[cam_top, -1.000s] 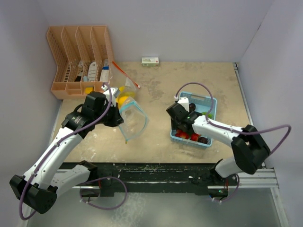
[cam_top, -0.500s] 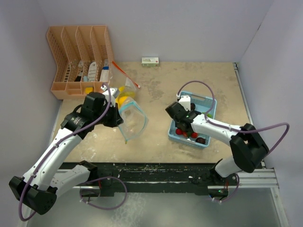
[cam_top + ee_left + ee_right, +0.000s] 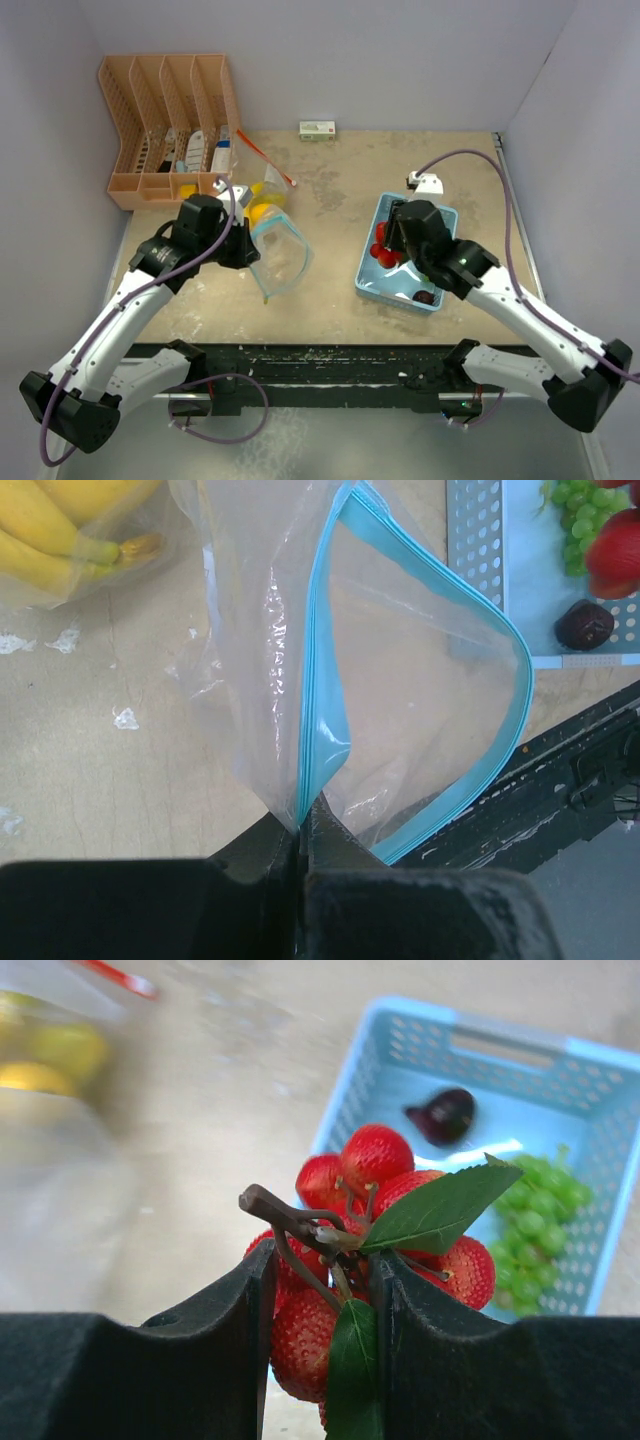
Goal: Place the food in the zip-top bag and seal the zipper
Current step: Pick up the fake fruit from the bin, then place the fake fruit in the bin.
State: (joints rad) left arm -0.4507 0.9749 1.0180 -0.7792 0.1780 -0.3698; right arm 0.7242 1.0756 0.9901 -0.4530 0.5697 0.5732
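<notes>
The clear zip-top bag [image 3: 281, 258] with a blue zipper [image 3: 318, 650] stands open on the table, and my left gripper [image 3: 300, 825] is shut on its zipper edge. My right gripper [image 3: 322, 1265] is shut on a red berry bunch [image 3: 372, 1160] with green leaves, held above the light-blue basket [image 3: 600, 1070]. In the top view that bunch [image 3: 382, 252] hangs over the basket's left side. A dark purple fruit [image 3: 443, 1115] and green grapes [image 3: 535, 1215] lie in the basket. Yellow bananas [image 3: 60, 520] lie behind clear plastic just beyond the bag.
An orange slotted organizer [image 3: 165, 130] stands at the back left. A small white and green box [image 3: 317, 130] lies against the back wall. A red strip [image 3: 265, 155] lies near the bananas. The basket [image 3: 441, 215] sits right of centre.
My right gripper has shut on the red bunch and lifted it out of the basket, the gripper rising almost straight up. The left arm and the bag have stayed still.
</notes>
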